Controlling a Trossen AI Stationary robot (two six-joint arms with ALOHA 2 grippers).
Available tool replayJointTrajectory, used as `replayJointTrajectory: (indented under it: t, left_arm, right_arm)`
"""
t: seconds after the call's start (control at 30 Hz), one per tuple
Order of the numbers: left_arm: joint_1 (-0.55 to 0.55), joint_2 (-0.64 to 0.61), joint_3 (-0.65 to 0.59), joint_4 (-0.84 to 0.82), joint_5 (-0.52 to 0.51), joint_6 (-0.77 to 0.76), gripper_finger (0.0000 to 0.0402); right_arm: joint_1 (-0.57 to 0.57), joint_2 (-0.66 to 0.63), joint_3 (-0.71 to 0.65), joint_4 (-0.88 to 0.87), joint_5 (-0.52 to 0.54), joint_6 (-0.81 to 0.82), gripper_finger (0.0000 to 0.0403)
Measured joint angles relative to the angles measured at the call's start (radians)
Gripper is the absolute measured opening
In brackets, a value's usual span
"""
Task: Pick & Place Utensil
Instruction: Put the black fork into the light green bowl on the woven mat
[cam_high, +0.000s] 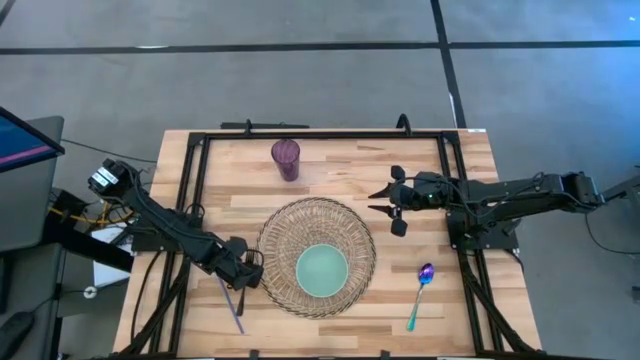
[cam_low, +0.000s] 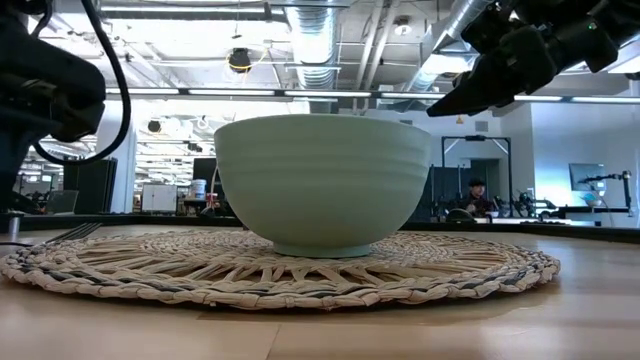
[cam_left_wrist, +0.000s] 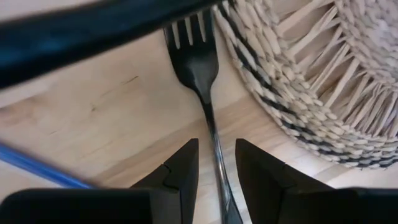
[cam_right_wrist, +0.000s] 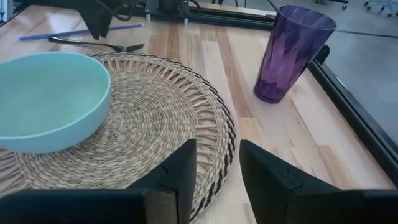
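Note:
A dark metal fork (cam_left_wrist: 194, 59) lies flat on the wood just left of the woven placemat (cam_high: 317, 256), its tines toward the far edge. My left gripper (cam_left_wrist: 216, 144) is low over it and open, one finger on each side of the handle (cam_left_wrist: 217, 163) with a gap on both sides. From the right wrist view the fork (cam_right_wrist: 93, 43) shows beside a blue straw (cam_right_wrist: 81, 32). A mint bowl (cam_high: 322, 270) sits on the placemat. My right gripper (cam_high: 393, 205) hangs open above the table, right of the placemat.
A purple cup (cam_high: 286, 158) stands near the far edge. A spoon (cam_high: 422, 290) with a purple bowl and teal handle lies on the wood right of the placemat. The blue straw (cam_high: 233, 308) lies near the fork. Black rails (cam_high: 320, 134) frame the table.

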Motion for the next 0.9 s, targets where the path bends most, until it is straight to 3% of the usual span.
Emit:
replayJointTrajectory:
  t: [0.57, 0.83, 0.9]
  left_arm:
    - [0.0, 0.104, 0.004, 0.027, 0.012, 0.004, 0.01]
    - [0.004, 0.065, -0.002, 0.029, -0.028, 0.059, 0.0013]
    - [0.009, 0.065, -0.002, 0.031, -0.029, 0.061, 0.001]
  right_arm:
    - [0.0, 0.0, 0.0, -0.006, 0.001, -0.001, 0.0116]
    - [0.0, 0.0, 0.0, -0.004, 0.002, -0.024, 0.0116]
    - [0.0, 0.0, 0.0, -0.004, 0.002, -0.024, 0.0116]
